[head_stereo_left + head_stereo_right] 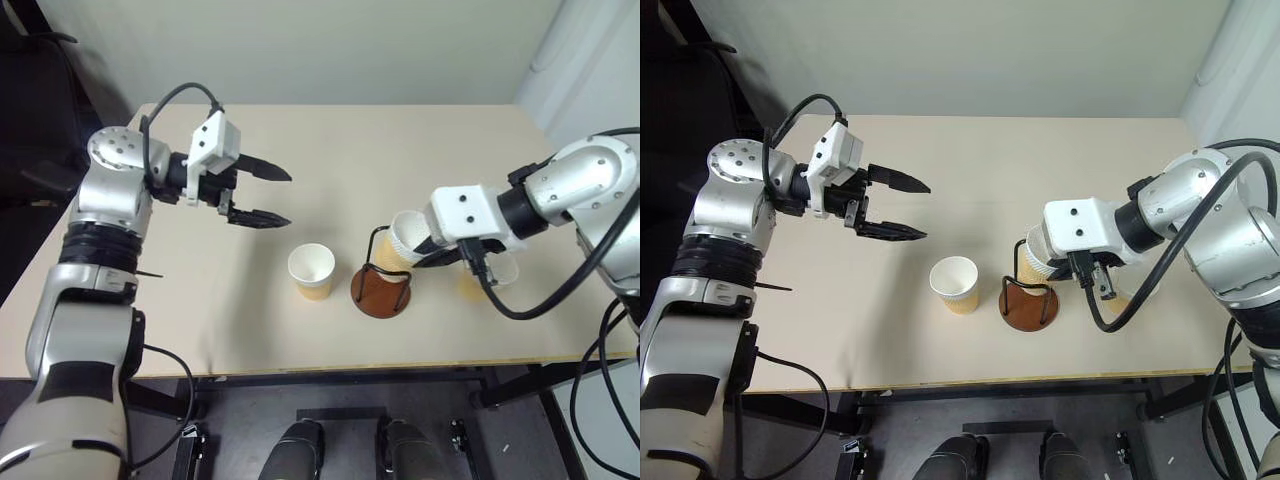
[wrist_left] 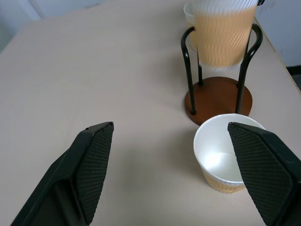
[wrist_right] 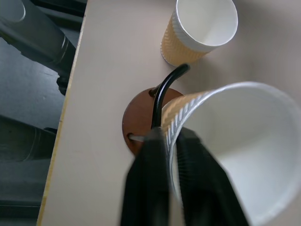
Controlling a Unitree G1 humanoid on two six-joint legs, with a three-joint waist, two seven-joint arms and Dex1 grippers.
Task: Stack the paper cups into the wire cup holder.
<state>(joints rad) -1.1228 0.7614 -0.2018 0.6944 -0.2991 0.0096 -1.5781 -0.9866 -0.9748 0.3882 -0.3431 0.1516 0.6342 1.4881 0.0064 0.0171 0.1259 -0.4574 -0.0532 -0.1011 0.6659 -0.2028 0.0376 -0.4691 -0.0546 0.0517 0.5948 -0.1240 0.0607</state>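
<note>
Three paper cups sit in the head view: one upright on the table (image 1: 300, 170) beside the wire cup holder (image 1: 381, 288), one (image 1: 407, 238) tilted over the holder in the right gripper (image 1: 440, 252), one (image 1: 497, 272) behind that arm. The left gripper (image 1: 262, 195) hovers empty, fingers spread wide. Its wrist view shows three cups and one holder. The right wrist view shows two fingers (image 3: 153, 179) pinching the tilted cup's rim, one inside, one outside.
</note>
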